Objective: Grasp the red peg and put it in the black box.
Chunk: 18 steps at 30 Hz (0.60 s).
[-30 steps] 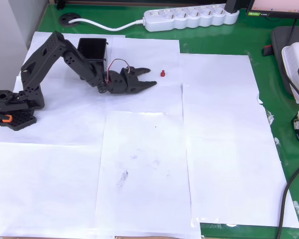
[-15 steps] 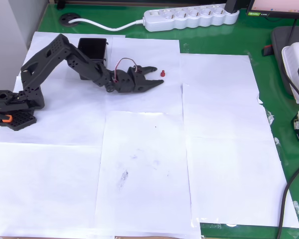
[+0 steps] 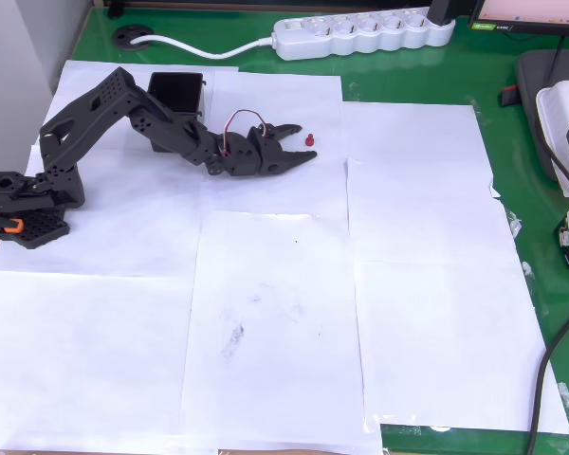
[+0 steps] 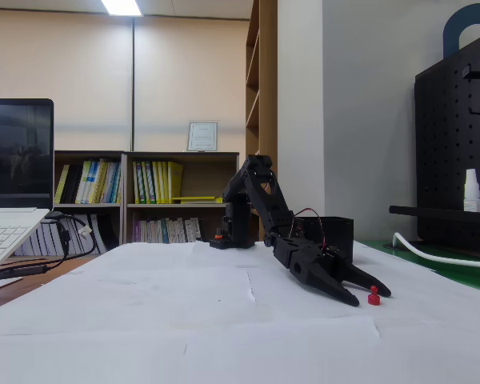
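Note:
The tiny red peg [image 3: 309, 140] stands upright on the white paper; in the fixed view the red peg [image 4: 374, 297] is at the right, close to the fingertips. My black gripper [image 3: 305, 142] lies low over the paper, open, with one finger on each side of the peg and its tips level with it. In the fixed view the gripper [image 4: 369, 294] points toward the camera, its fingers spread. The black box [image 3: 175, 95] stands behind the arm at the upper left, partly hidden by the arm links; the fixed view shows the black box [image 4: 330, 234] behind the gripper.
White paper sheets [image 3: 266, 284] cover a green table [image 3: 512, 171]. A white power strip [image 3: 360, 33] with its cable lies at the far edge. A laptop [image 4: 12, 216] sits at the left in the fixed view. The arm's base [image 3: 24, 204] is at the left edge.
The gripper has advanced to the right toward the red peg, from a gap of a few centimetres to having its open fingers around it. The peg has not moved.

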{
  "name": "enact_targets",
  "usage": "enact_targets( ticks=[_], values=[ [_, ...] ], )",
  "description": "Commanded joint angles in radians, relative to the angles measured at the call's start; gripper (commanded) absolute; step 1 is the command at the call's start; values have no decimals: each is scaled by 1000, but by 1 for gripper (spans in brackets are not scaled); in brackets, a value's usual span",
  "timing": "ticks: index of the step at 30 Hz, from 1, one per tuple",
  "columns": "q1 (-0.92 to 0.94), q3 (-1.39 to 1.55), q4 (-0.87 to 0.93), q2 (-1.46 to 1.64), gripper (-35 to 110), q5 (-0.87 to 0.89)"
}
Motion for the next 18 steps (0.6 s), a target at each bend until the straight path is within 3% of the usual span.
enact_targets(
  ticks=[1,16,18],
  values=[
    [-5,48,25,21,27,-18],
    [2,20,57,3,26,-20],
    [2,20,57,3,20,-20]
  ],
)
